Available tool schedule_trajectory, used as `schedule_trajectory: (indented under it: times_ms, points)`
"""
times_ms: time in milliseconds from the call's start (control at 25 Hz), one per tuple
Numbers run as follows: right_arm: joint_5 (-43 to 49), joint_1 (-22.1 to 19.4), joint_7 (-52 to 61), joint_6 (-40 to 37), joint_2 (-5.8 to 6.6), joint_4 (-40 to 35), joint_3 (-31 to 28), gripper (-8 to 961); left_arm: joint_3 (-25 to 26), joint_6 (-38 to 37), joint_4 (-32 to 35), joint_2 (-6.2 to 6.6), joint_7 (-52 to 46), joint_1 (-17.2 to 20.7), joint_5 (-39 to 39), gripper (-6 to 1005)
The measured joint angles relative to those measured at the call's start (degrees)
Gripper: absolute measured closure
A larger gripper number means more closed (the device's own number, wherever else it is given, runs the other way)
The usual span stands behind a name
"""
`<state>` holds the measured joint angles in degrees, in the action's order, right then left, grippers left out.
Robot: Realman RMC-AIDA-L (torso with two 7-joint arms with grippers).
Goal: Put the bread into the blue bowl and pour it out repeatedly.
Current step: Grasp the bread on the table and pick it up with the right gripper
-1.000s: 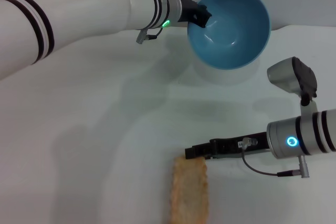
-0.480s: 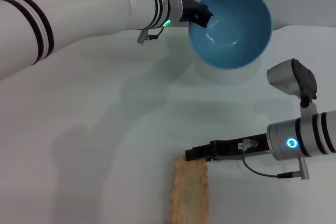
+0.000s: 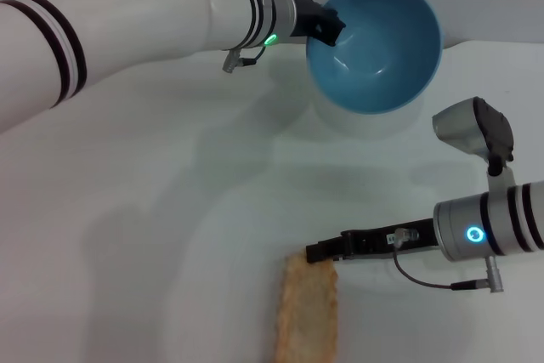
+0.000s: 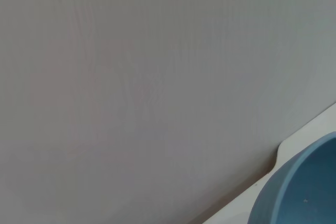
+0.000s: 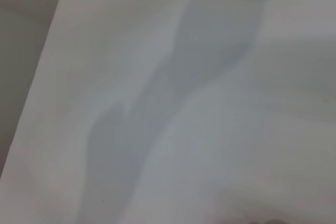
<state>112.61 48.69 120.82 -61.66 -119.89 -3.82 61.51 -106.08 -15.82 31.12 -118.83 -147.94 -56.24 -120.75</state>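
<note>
Pinched at its rim by the left hand [image 3: 325, 26]: the blue bowl [image 3: 378, 57], apparently raised off the counter [image 3: 170, 210] at the far side, tipped with its mouth toward the robot. Empty inside, as far as can be seen. In the left wrist view, only a slice of the bowl's rim [image 4: 304, 187] at one corner.

Flat on the counter at the near edge of the head view, well apart from the bowl: the bread [image 3: 308, 312], golden-tan side up, lengthwise away from the robot. At its far end, low and reaching in from the side: the right hand [image 3: 321, 252], tip at or touching that end. Cannot tell how far open, nor whether anything is gripped. Nothing but bare counter and shadow in the right wrist view.

Risks, as a judgement:
- Gripping only the very end of a long loaf: likely to droop, pivot or slip out on the lift.
- Pressing down or sideways at that end: may shove the loaf toward the near edge instead of catching it.
- Dropping into a bowl this steeply tipped: likely to slide straight back out; loaf about as long as the bowl is wide, so may bridge the rim.
- Rim pinch on glossy ware: may rotate under the added weight.
</note>
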Motion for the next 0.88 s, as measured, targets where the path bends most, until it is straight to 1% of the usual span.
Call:
schedule_trajectory:
  times_ms: [40,160,240,320,440,480,520,680,760,800,880]
  points:
    - [-0.06,-0.08,-0.57,-0.03,0.00,-0.07,-0.10,508,0.00,0.01,0.00,0.00,-0.01,0.07,0.01,1000]
    - [-0.94,-0.30,-2.92,-0.18,0.00,-0.14,-0.34,584,0.00,0.22,0.00,0.00,-0.02,0.15,0.02,1000]
    - [-3.11,-0.48,-5.54,-0.71,0.01,-0.16,-0.38,634,0.00,0.34,0.00,0.00,-0.03,0.28,0.02,1000]
    - [-5.32,-0.86,-7.96,-2.05,0.02,-0.61,-0.39,653,0.00,0.35,0.00,0.01,-0.05,0.48,0.01,1000]
    - [-6.47,-2.07,-9.27,-4.44,0.08,-3.58,-0.31,682,0.00,0.36,-0.11,0.06,-0.08,0.85,0.01,1000]
    - [-7.16,-3.12,-10.01,-5.72,0.10,-5.90,-0.04,692,0.04,0.37,-0.25,0.10,-0.12,1.11,0.01,1000]
    - [-7.16,-3.12,-10.01,-5.72,0.10,-5.90,-0.04,702,0.04,0.37,-0.25,0.10,-0.12,1.11,0.01,1000]
    - [-7.89,-4.73,-10.43,-7.69,0.48,-9.80,0.14,740,0.49,0.24,-0.45,0.22,-0.14,1.66,-0.01,999]
    - [-7.90,-6.42,-10.12,-9.53,0.59,-14.06,0.10,755,0.52,0.23,-0.48,0.25,-0.15,1.95,-0.01,999]
    - [-7.90,-6.42,-10.12,-9.53,0.59,-14.06,0.10,762,0.54,0.23,-0.49,0.26,-0.15,2.10,-0.01,999]
    - [-7.91,-7.25,-10.01,-10.74,0.62,-17.04,0.29,777,0.59,0.24,-0.50,0.27,-0.16,2.29,-0.01,999]
